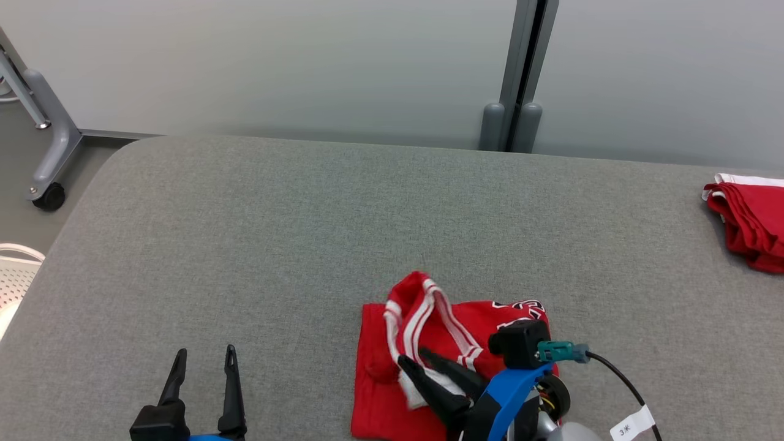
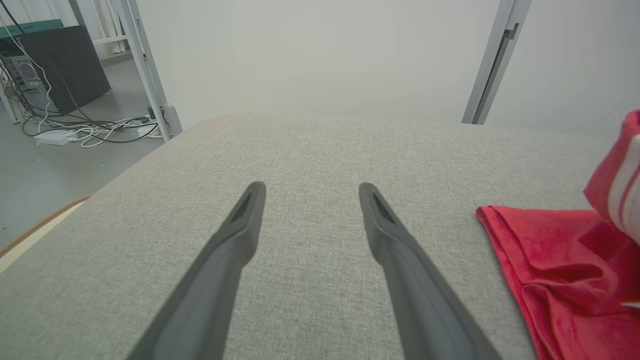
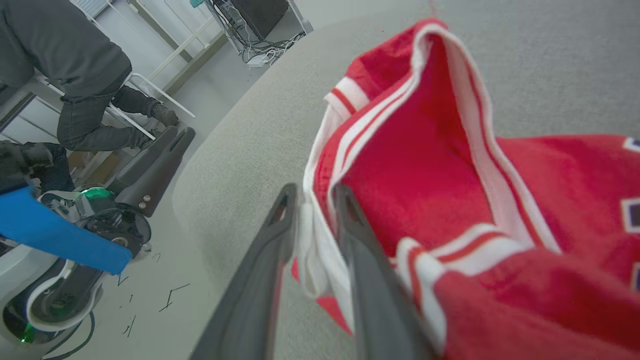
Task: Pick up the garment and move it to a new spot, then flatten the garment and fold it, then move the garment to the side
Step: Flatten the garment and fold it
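Observation:
The garment (image 1: pixel 376 392), a red jersey with white striped trim, lies crumpled at the near middle of the grey padded table (image 1: pixel 275 233). One edge is folded upward. My right gripper (image 1: pixel 413 356) sits over its left part. In the right wrist view, the right gripper (image 3: pixel 315 190) has its fingers narrowly apart with the garment's (image 3: pixel 425 175) white hem pinched between them. My left gripper (image 1: pixel 206 350) hovers open and empty over bare table to the left. In the left wrist view, the left gripper (image 2: pixel 312 186) has the garment's (image 2: pixel 540 250) corner lying to its right.
A second red folded cloth (image 1: pixel 753 220) lies at the table's far right edge. A wheeled stand leg (image 1: pixel 49 153) and a white perforated basket (image 1: pixel 15 275) are off the left side. A person (image 3: pixel 75 60) sits beyond the table's left end. A partition post (image 1: pixel 520 73) rises behind.

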Available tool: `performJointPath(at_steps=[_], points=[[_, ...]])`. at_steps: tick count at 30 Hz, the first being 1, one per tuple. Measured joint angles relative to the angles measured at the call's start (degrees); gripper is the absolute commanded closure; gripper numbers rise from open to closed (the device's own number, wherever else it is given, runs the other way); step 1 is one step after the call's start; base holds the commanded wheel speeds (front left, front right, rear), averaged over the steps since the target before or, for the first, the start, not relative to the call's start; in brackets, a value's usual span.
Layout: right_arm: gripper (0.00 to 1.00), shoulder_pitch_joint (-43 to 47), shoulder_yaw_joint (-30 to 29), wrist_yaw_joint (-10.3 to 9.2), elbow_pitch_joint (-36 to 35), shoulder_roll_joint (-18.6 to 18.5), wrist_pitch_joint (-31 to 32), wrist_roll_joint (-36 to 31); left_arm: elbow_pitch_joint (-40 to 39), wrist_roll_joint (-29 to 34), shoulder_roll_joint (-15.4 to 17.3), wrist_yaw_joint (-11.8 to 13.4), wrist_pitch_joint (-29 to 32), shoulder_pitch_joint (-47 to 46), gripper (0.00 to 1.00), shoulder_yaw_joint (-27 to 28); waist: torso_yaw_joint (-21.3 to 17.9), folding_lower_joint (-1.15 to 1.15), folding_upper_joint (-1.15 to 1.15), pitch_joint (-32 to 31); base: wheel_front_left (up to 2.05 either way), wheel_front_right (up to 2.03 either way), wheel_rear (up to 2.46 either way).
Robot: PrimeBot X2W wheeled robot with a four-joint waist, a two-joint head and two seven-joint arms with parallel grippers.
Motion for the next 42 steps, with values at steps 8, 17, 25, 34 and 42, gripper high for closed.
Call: performJointPath(at_steps=[8,17,25,34,42], points=[[0.0,-2.1,-3.4,0.0,0.5,-0.1,-10.8,-0.7,0.1,0.0,0.0,0.0,0.0,0.0,0.0,-0.2,-1.1,0.0,0.0,-0.3,0.0,0.0,0.0],[0.0,1.6,-16.6,0.0,0.4,-6.0,-22.2,-6.5,-0.3,0.6,0.0,-0.5,0.0,0.0,0.0,0.0,-3.4,0.0,-0.01,-0.8,0.0,0.0,0.0],[0.0,9.1,-24.4,0.0,0.2,-6.1,-27.7,-13.9,-0.2,1.2,0.0,-0.8,0.0,0.6,0.0,0.5,-4.9,0.0,-0.01,-1.6,0.0,0.0,0.0],[0.0,15.1,-27.5,0.0,-0.1,-2.3,-28.2,-20.1,0.9,1.9,0.1,-1.1,0.0,1.4,0.0,1.7,-6.1,-0.01,-0.01,-2.3,0.0,0.0,0.0],[0.0,15.3,-28.3,0.0,2.2,-0.9,-28.2,-23.3,2.4,2.6,0.1,-0.8,0.0,1.4,0.0,1.7,-6.2,-0.01,-0.01,-3.1,0.0,0.0,0.0]])
